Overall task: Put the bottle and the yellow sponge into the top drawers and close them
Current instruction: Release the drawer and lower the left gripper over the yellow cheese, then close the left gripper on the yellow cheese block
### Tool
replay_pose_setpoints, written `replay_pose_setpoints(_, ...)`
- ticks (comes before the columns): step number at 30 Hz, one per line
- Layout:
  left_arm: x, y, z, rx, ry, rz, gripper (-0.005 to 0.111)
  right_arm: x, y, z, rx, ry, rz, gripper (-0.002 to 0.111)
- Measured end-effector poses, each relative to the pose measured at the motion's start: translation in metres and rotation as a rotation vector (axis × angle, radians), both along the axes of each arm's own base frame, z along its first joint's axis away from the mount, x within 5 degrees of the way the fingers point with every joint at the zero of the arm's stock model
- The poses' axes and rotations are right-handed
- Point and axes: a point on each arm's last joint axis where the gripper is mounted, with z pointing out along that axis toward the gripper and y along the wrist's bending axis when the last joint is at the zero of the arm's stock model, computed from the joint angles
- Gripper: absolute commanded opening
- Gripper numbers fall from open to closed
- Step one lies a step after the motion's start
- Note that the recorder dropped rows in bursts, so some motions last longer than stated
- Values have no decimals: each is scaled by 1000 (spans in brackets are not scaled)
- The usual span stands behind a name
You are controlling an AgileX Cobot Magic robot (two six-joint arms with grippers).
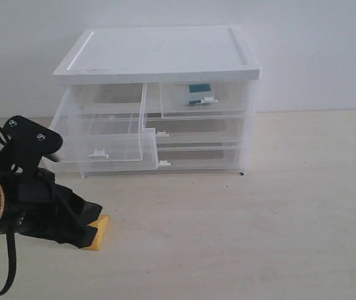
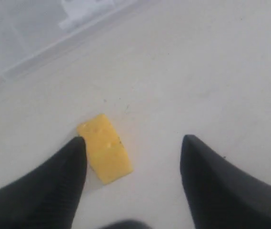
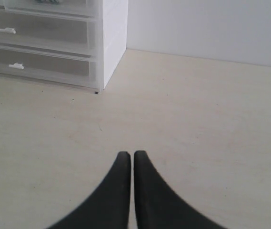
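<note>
The left fingers (image 2: 64, 176) are spread wide over the desk (image 2: 211, 71), and nothing is pinched between them. The yellow sponge (image 2: 105, 148) is seen lying flat on the desk in the gap, just beside one fingertip and well apart from the other. The right fingers (image 3: 121, 186) are pressed together above the desk, with nothing held. Farther off, the white-topped cabinet (image 1: 159, 56) is set on the desk. Its top left drawer (image 1: 102, 134) is pulled out above the sponge's side of the desk. The top right drawer (image 1: 206, 103) is shut, and the bottle (image 1: 198, 92) is seen inside it through the clear front.
</note>
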Motion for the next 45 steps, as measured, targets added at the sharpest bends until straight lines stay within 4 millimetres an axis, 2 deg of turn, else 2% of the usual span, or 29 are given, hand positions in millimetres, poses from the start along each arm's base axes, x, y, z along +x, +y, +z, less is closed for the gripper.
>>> replay_pose_setpoints(15, -13, 8, -17, -22, 27, -3, 44, 0, 0, 0, 0, 0, 0, 0)
replay_pose_setpoints(20, -19, 3, -18, -180, -69, -36, 44, 0, 0, 0, 0, 0, 0, 0)
replay_pose_setpoints(23, -25, 7, -20, -247, -171, -30, 44, 0, 0, 0, 0, 0, 0, 0)
replay_pose_setpoints(25, -28, 12, -23, -265, -218, -5, 51, 0, 0, 0, 0, 0, 0, 0)
replay_pose_setpoints(30, -36, 22, -32, -251, -266, 33, 83, 0, 0, 0, 0, 0, 0, 0)
replay_pose_setpoints(37, -34, 24, -56, -225, -214, 69, 84, 0, 0, 0, 0, 0, 0, 0)
replay_pose_setpoints(45, -6, 12, -75, -192, -85, 157, 84, 0, 0, 0, 0, 0, 0, 0)
